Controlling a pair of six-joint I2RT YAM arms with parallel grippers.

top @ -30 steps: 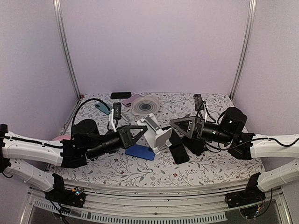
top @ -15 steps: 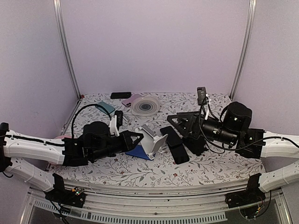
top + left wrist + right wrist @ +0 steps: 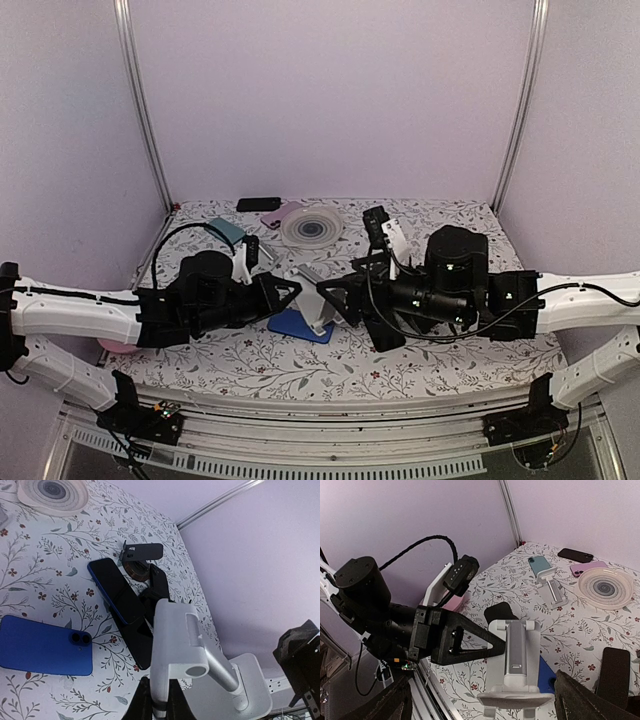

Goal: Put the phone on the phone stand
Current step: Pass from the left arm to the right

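Your left claw (image 3: 293, 292) is clamped on the white phone stand (image 3: 176, 642). The blue phone (image 3: 46, 652) lies camera-side up on the surface just beside the stand, near that claw but ungripped. Your right claw (image 3: 336, 303) gapes wide at the stand's other side.

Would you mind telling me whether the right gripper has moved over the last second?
Yes: the right gripper has shifted left, toward the blue phone and the white stand.

Phone (image 3: 293, 326) lies on table (image 3: 250, 365) — stand (image 3: 318, 310) just beside it.
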